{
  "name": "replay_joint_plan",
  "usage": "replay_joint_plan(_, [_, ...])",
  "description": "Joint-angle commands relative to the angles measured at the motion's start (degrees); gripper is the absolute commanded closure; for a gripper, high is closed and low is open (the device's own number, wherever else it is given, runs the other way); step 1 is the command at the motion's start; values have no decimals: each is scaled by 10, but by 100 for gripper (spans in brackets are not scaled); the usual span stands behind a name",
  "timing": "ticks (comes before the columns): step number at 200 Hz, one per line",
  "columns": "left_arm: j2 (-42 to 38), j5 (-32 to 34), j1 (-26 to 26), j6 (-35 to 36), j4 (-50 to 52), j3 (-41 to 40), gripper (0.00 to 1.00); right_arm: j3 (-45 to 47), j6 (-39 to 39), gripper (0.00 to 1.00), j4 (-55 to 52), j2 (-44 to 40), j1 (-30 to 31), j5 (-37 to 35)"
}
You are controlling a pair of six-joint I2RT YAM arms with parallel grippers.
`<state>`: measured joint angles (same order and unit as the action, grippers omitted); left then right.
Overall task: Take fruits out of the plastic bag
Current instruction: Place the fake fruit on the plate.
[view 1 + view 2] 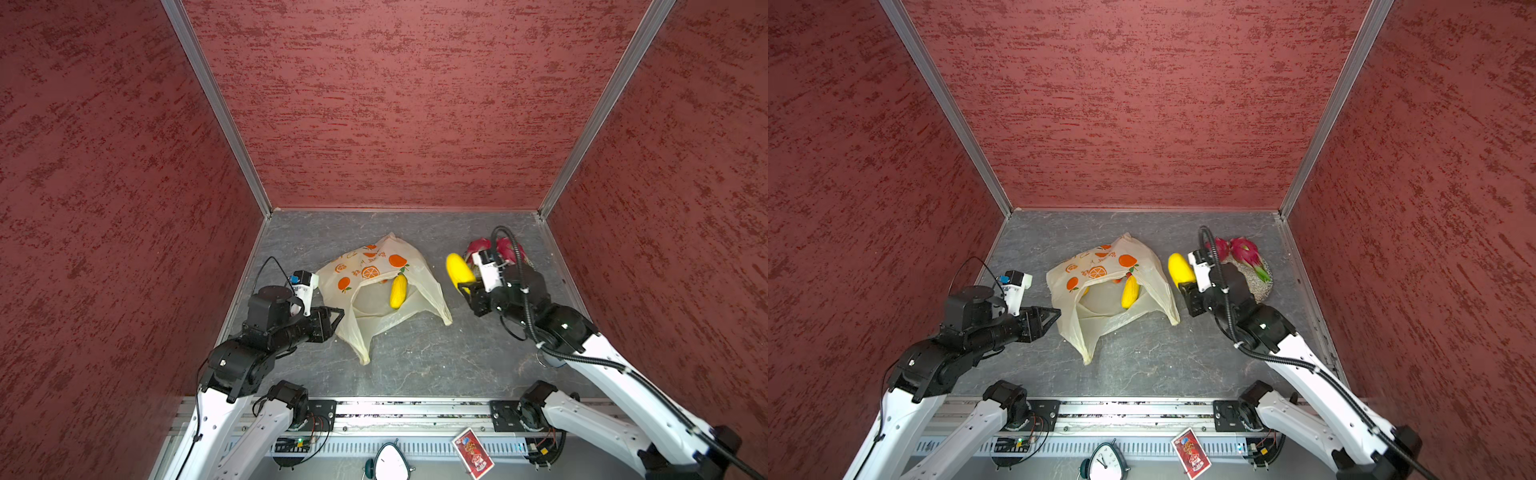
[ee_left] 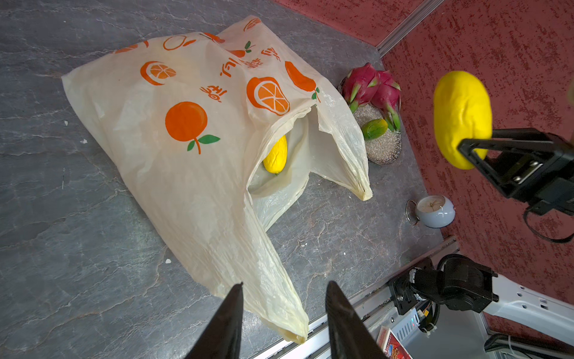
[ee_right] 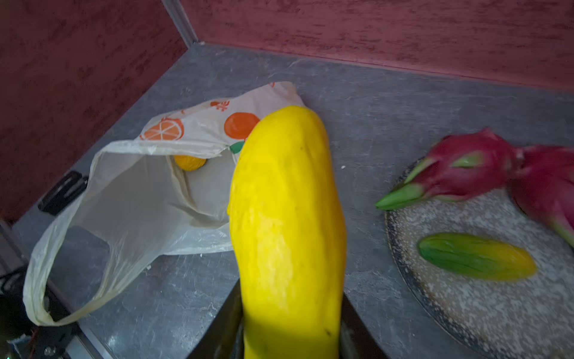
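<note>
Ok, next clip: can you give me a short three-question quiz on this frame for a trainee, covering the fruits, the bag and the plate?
1. True or false: the right gripper is empty.
2. What lies on the speckled plate? A) two dragon fruits and a green-yellow mango; B) one orange; C) nothing.
3. Fill in: in the open mouth of the plastic bag lies a yellow ___.

Key:
1. False. It grips the held mango, clear of the table.
2. A.
3. Mango. This is the bagged mango.
</note>
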<state>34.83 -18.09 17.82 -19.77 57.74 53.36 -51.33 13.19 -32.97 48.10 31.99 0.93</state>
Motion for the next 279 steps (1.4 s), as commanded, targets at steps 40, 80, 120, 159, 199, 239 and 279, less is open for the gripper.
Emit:
replay_joint_plan(40, [-16, 0, -7, 3, -21, -18, 58, 52, 246, 62, -65, -27, -205, 115])
replay_joint_plan(80, [-10, -20, -30, 8, -22, -20, 60, 116, 330, 60, -28, -3, -324, 149])
replay_joint_plan(120, [-26, -38, -61, 13, -25, -23, 61, 158, 328, 58, 71, 87, -359, 150])
replay_joint_plan(159, [-26, -47, -70, 16, -25, -23, 61, 154, 304, 58, 155, 182, -376, 146])
replay_joint_plan(199, [-27, -49, -73, 16, -25, -23, 62, 142, 274, 57, 174, 238, -403, 138])
replay_joint_plan(239, [-26, -54, -79, 18, -25, -24, 62, 118, 229, 56, 179, 279, -427, 143])
replay_joint_plan(279, [-21, -55, -81, 18, -26, -24, 62, 89, 204, 59, 196, 342, -427, 211])
